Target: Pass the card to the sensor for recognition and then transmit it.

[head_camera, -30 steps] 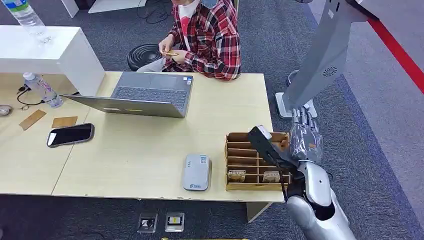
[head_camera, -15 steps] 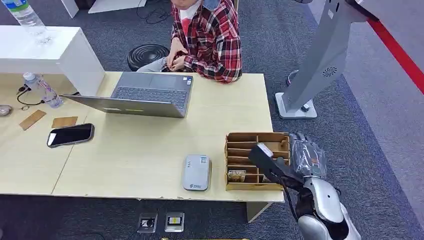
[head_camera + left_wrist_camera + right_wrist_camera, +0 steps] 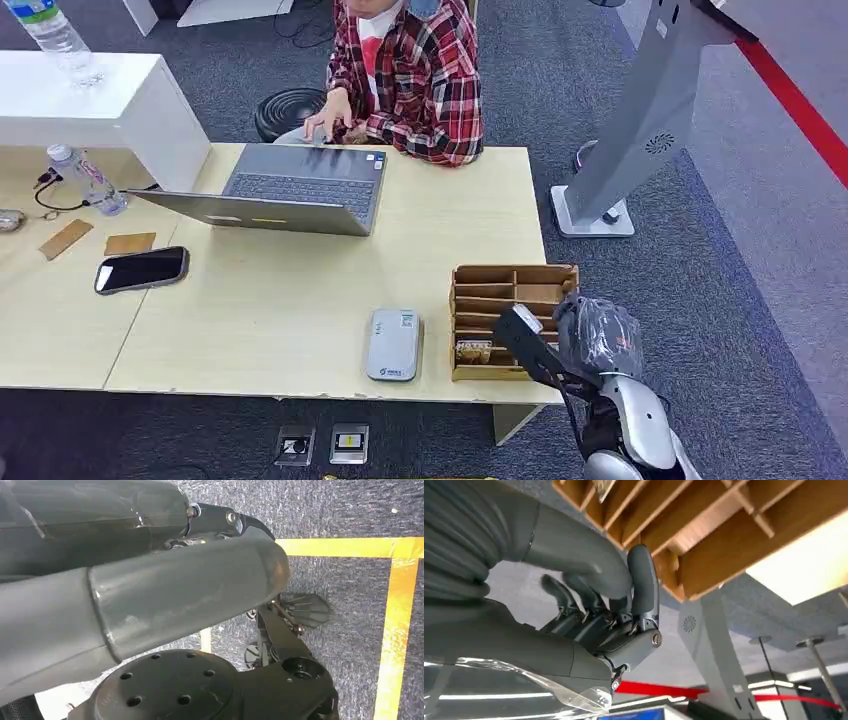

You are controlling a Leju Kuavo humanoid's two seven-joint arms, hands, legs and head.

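The right hand [image 3: 597, 335] is seen just off the counter's [image 3: 300, 300] right edge, near its front right corner, beside the wooden organizer [image 3: 512, 290]. In the right wrist view its fingers [image 3: 589, 605] are curled inward beneath the thumb [image 3: 644, 587], and nothing is seen held between them; the hand is wrapped in clear plastic film. The left hand [image 3: 150, 595] is shown hanging above dark carpet marked with yellow tape [image 3: 395, 630]; whether its fingers are spread or closed cannot be told.

The wooden organizer is placed at the counter's front right corner, divided into open slots. A card [image 3: 473, 350] is seen lying in a front slot on the organizer's left side, close to the counter's front edge. The sensor [image 3: 393, 344], a flat grey device, lies just beside the organizer, near the front edge.

A laptop [image 3: 290, 192] is set at the counter's far edge, with a person [image 3: 410, 70] in a plaid shirt seated behind it, 1 hand on it. A phone [image 3: 141, 269] lies toward the left.
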